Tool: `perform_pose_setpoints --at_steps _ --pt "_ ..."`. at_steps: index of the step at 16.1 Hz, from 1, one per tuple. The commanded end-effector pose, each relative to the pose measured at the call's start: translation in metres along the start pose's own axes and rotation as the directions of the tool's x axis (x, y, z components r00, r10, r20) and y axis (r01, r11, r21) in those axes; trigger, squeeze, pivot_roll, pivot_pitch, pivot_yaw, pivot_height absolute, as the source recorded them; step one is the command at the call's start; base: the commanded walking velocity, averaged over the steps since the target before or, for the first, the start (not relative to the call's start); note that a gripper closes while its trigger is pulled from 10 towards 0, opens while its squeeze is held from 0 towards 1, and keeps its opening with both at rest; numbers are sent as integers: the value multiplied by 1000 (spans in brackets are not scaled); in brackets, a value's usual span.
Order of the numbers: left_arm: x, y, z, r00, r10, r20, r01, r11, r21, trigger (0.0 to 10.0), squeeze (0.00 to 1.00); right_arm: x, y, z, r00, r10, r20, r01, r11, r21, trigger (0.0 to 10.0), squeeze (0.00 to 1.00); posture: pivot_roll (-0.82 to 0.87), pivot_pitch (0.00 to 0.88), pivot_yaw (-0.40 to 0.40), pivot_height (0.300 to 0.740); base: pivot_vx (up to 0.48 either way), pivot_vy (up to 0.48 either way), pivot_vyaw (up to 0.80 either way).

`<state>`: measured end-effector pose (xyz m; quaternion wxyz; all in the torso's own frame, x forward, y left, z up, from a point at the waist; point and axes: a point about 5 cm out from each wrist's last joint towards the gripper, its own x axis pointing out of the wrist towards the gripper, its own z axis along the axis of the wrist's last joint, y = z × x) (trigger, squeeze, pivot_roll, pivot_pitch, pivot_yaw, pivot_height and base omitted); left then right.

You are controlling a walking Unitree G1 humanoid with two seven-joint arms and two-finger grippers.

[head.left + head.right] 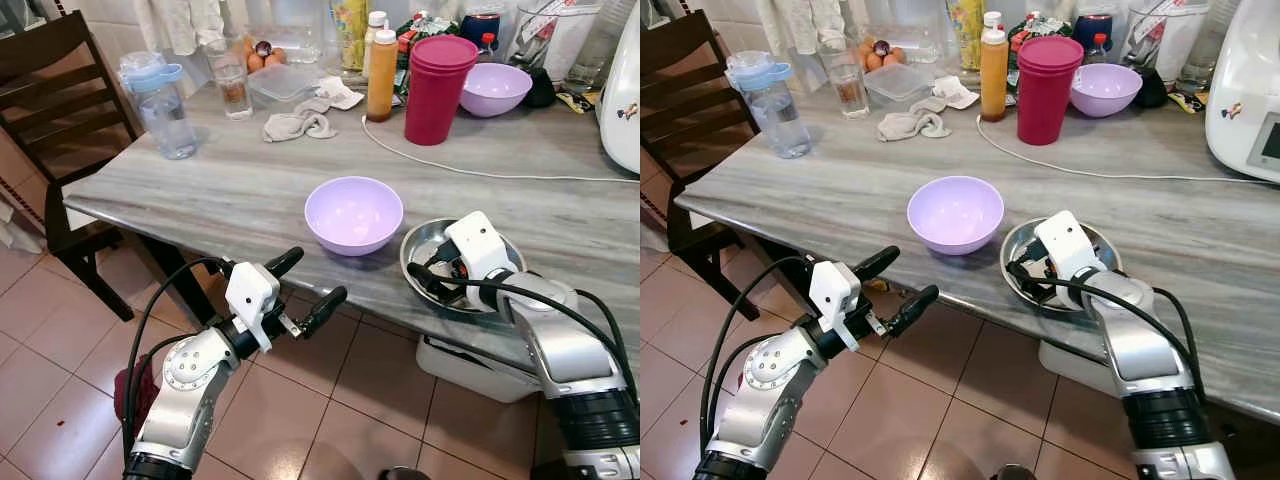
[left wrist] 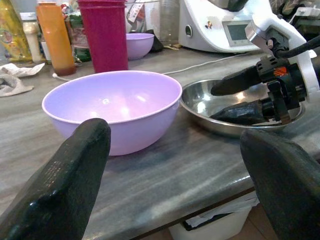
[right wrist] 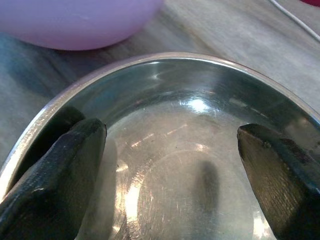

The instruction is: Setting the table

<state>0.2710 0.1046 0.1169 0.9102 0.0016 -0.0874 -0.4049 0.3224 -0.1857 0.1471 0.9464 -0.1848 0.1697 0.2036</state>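
Observation:
A lilac bowl (image 1: 353,213) stands upright near the front edge of the grey marble table (image 1: 220,190). Just to its right lies a shallow steel dish (image 1: 424,240), also on the table. My right gripper (image 1: 432,278) reaches into that dish, open, with its fingers (image 3: 55,175) low over the shiny bottom and nothing between them. In front of the table edge, slightly above it, my left gripper (image 1: 312,281) is open and empty, pointing at the lilac bowl (image 2: 115,105).
Farther back stand a magenta tumbler (image 1: 438,88), a second lilac bowl (image 1: 493,88), an orange bottle (image 1: 381,75), a water bottle (image 1: 160,105), a cloth (image 1: 298,123) and a white appliance (image 1: 625,90). A white cable (image 1: 480,165) crosses the table. A chair (image 1: 50,90) stands left.

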Motion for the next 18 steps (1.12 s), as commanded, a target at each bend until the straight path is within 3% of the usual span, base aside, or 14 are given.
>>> perform_pose_setpoints --at_steps 1,8,13,16,18 --pt "-1 2 0 1000 7 -6 -7 1000 10 10000 0 2 0 8 1000 8 29 -8 1000 3 10000 0 -268 110 86 740 0 0 0" --pt "0 2 1 1000 10 -4 -10 1000 13 10000 0 9 7 14 998 18 67 -20 1000 24 10000 0 -263 111 87 740 0 0 0" --pt "-5 4 4 1000 16 6 -16 1000 12 10000 0 -13 -8 17 983 -84 163 84 996 10 10000 0 -266 111 84 740 0 0 0" --pt "-9 9 2 999 35 -9 -35 999 22 10000 0 -30 -10 27 930 -186 316 169 982 79 10000 0 -266 111 84 740 0 0 0" --pt "-12 19 2 991 136 6 -136 990 47 10000 0 -37 -2 37 870 -273 411 247 962 117 10000 0 -286 110 93 740 0 0 0"
